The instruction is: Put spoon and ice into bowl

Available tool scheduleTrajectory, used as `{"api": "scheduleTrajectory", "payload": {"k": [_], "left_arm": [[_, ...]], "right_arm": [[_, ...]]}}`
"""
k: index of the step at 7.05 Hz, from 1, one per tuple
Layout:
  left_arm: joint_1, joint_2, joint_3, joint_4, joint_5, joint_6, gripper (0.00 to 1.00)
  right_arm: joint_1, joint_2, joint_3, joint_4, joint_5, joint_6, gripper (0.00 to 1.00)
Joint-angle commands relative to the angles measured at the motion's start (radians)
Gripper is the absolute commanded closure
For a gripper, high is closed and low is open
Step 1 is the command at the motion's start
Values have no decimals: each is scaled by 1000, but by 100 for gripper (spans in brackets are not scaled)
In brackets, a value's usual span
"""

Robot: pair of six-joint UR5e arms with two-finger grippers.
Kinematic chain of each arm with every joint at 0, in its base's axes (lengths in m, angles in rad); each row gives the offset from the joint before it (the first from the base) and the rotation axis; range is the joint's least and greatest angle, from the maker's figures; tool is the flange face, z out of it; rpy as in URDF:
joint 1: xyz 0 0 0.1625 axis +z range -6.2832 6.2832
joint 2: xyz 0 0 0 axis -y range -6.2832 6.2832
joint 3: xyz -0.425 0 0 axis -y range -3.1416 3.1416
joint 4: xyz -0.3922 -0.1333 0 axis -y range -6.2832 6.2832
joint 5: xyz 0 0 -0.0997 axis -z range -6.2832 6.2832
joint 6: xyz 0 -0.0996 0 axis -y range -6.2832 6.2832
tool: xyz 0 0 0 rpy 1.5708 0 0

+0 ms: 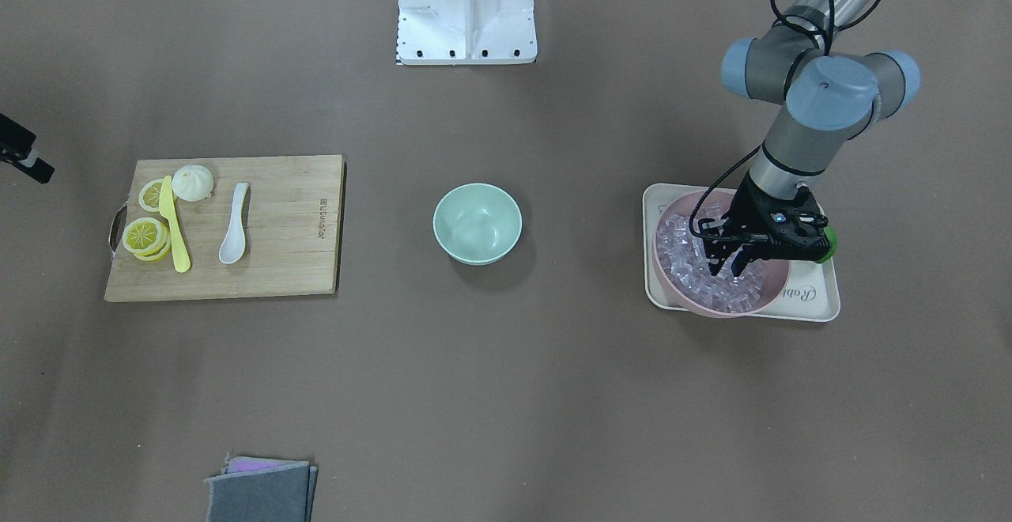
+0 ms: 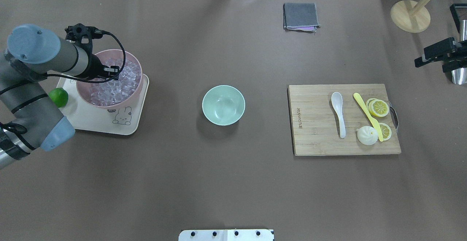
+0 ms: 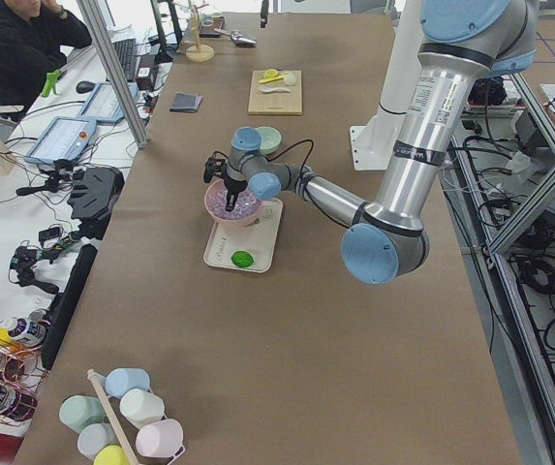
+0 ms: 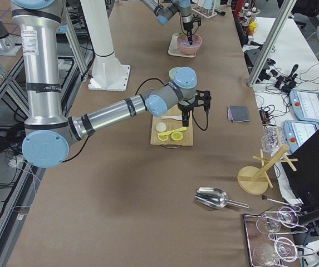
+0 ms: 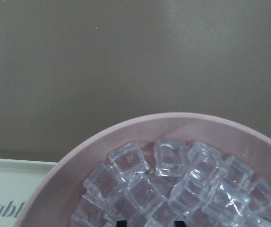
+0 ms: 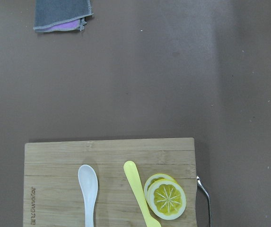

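Spoon (image 1: pixel 235 225) flat; bowl (image 1: pixel 477 223) upright; ice (image 1: pixel 681 257) heaped

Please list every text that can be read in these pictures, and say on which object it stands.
"Rab...", in cursive, on the tray; the rest is hidden behind the pink bowl.
Engraved brand on the cutting board: too blurred to read.
Label on the left arm: too small to read.

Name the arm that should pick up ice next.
Left. The left gripper is closing down among the ice heaped in the pink bowl. The right gripper is across the table, just past the cutting board's handle end, nearer the lemon slices instead.
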Motion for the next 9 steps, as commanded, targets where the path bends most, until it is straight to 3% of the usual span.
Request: {"api": "scheduleTrajectory", "payload": {"k": [1,3,4,6,8,9], "left_arm": [[17,-7,-1,0,0,-8,71],[15,-7,-22,8,-7,-3,96],[8,-5,-44,15,-9,-2,100],[-84,-14,-52,15,-99,5,100],[-97,-71,-74,14,-107,-20,100],[-92,-106,-90,14,-109,-137,100]], "right_arm": [[-1,-1,1,-4,-11,1,0],[-1,0,5,-4,-11,30,0],[-2,11,8,-1,-13,71,0],[-36,32,19,-2,-31,75,0],[-152,63,20,4,-74,84,0],[-250,89,20,7,-182,202,0]]}}
